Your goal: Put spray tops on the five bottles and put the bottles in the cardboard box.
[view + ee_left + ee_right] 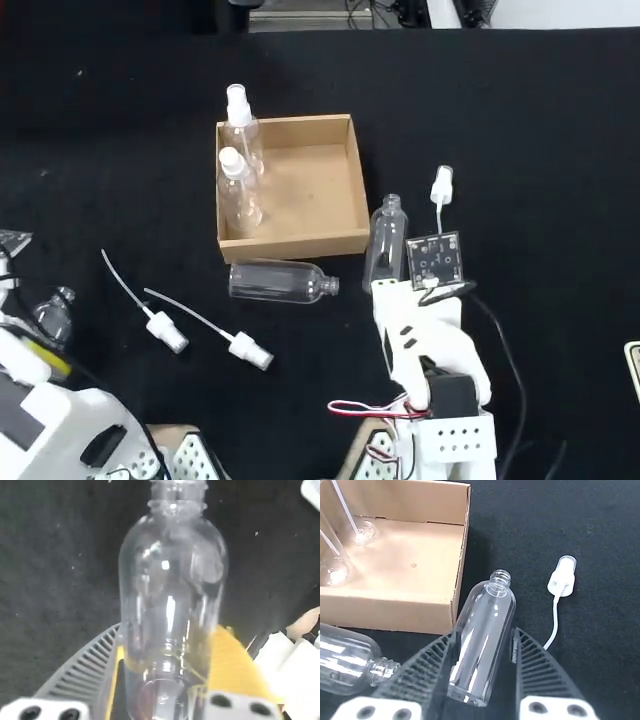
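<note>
Smooth clear plastic both sides: the shallow square cardboard box (pixel 290 243) holds two capped bottles (pixel 241 195); my right claw (pixel 484 634) is part open over a round-shouldered open bottle (pixel 485 615) just outside its wall, my left claw (pixel 167 650) is opening around another bare bottle (pixel 170 595), a white spray top (pixel 562 580) nearby.

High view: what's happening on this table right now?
The right gripper is part open over an uncapped bottle beside the cardboard box, a spray top lying close by. The left gripper is opening around another uncapped bottle. Two capped bottles stand in the box; a third uncapped bottle and two more loose spray tops lie on the table.
</note>
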